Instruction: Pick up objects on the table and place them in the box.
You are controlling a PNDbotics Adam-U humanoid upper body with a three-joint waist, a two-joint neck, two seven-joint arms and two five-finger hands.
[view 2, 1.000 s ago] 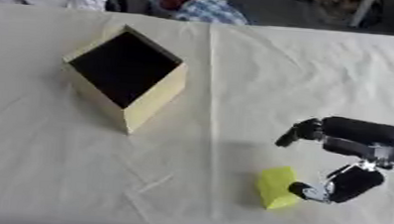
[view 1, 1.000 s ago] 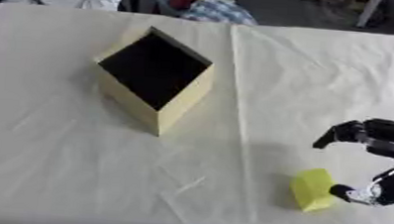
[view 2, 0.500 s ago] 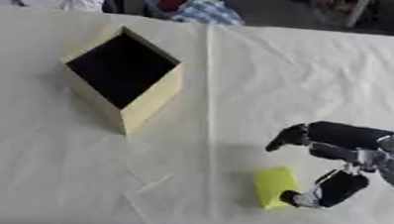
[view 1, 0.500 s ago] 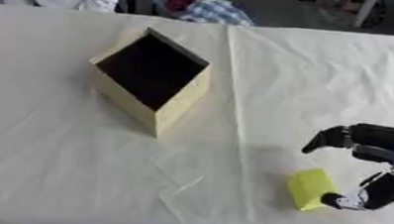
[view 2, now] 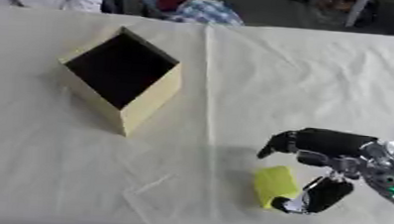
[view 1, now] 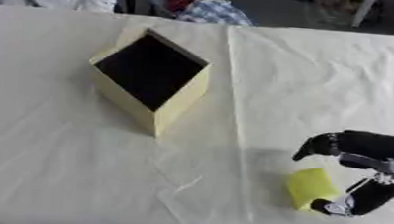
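While the right hand [view 2: 336,151] reaches in from the right edge, its fingers [view 2: 278,143] arch spread over a yellow block [view 2: 274,184] and the thumb [view 2: 312,197] touches the block's near corner, not closed on it. That block lies on the white worktop [view 1: 50,153], well apart from the open tan box [view 1: 150,78] up left.

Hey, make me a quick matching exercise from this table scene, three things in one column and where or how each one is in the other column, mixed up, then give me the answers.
Things:
1. box
2. yellow block
3. right hand

Descriptions:
A. comes in from the right edge, fingers spread around the small thing
B. stands open on the left half of the white cloth, dark inside
C. lies on the cloth near the front edge, right of the middle

Pairs: 1-B, 2-C, 3-A
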